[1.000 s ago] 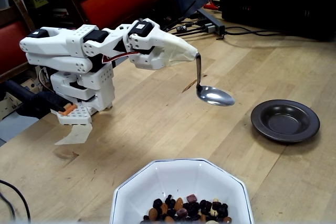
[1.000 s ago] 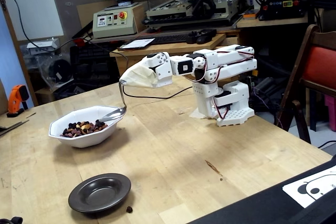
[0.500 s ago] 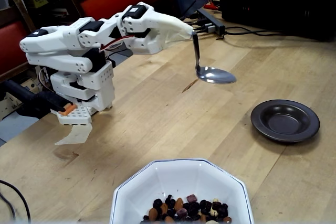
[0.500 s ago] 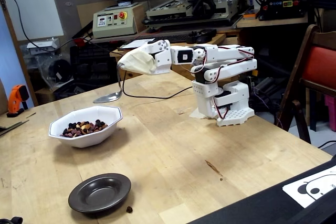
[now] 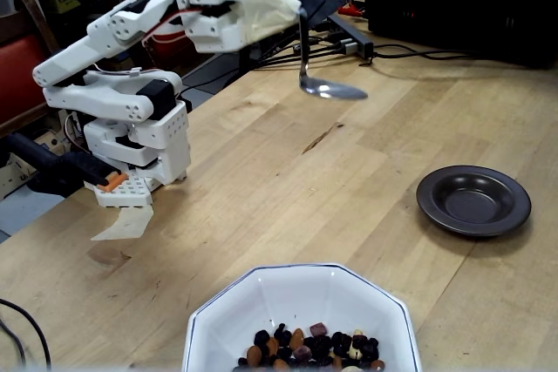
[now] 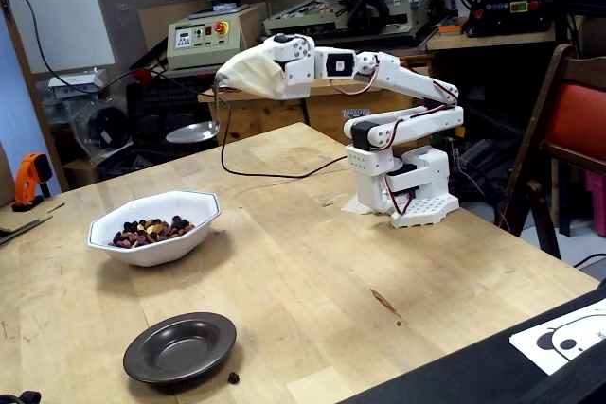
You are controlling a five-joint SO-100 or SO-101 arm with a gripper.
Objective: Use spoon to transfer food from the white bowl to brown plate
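no legible text, labels or numbers

- One fixed view gives you a close look from the table's near edge, over the white bowl (image 5: 301, 320), facing the arm's base
- Your other fixed view stands farther back, side-on
- Both share the brown plate (image 5: 473, 200) (image 6: 180, 347)
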